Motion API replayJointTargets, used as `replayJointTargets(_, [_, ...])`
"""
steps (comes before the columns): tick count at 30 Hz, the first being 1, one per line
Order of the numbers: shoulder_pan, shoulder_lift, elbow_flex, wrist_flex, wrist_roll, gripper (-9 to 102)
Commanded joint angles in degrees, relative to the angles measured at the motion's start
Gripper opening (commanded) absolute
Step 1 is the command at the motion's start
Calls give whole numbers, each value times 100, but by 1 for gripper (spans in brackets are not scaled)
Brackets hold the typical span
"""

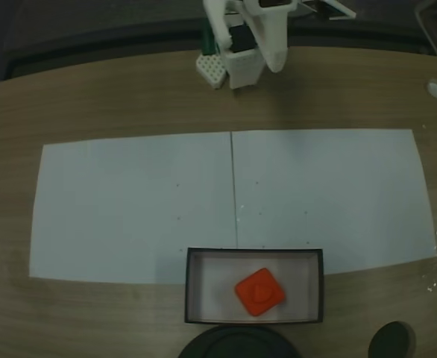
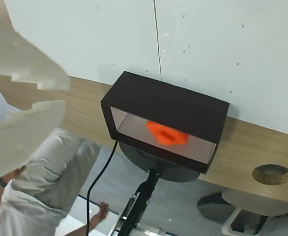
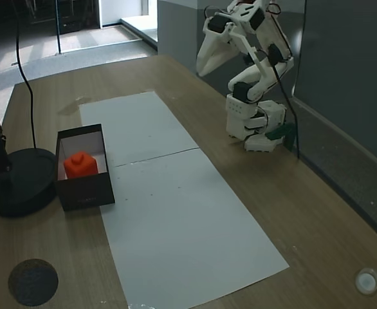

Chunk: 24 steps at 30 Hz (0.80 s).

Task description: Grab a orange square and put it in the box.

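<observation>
1. The orange square (image 1: 259,291) lies inside the box (image 1: 192,287), near the middle of its pale floor.
2. The box sits at the table's (image 1: 92,104) near edge in a fixed view, overlapping the white paper (image 1: 129,201).
3. The gripper (image 3: 206,62) is raised by the arm's base at the opposite edge, well apart, its fingers nearly together and holding nothing.

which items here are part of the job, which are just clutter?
Job:
- orange square, already lying in the box
- box
- gripper, raised near the arm's base, holding nothing

Clutter:
- white paper sheets
- black round stand base
- dark disc
- small white cap
</observation>
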Motion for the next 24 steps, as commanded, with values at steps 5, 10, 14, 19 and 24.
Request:
replayJointTargets(5, [-18, 2021, 1450, -738, 0, 0])
replayJointTargets(10, [-9, 3155, 2109, -879, -9, 0])
replayJointTargets(14, [149, 3340, 2259, -993, 35, 0])
replayJointTargets(19, [853, 3313, 2804, -993, 0, 0])
replayJointTargets(24, [1318, 3313, 4500, -1670, -9, 0])
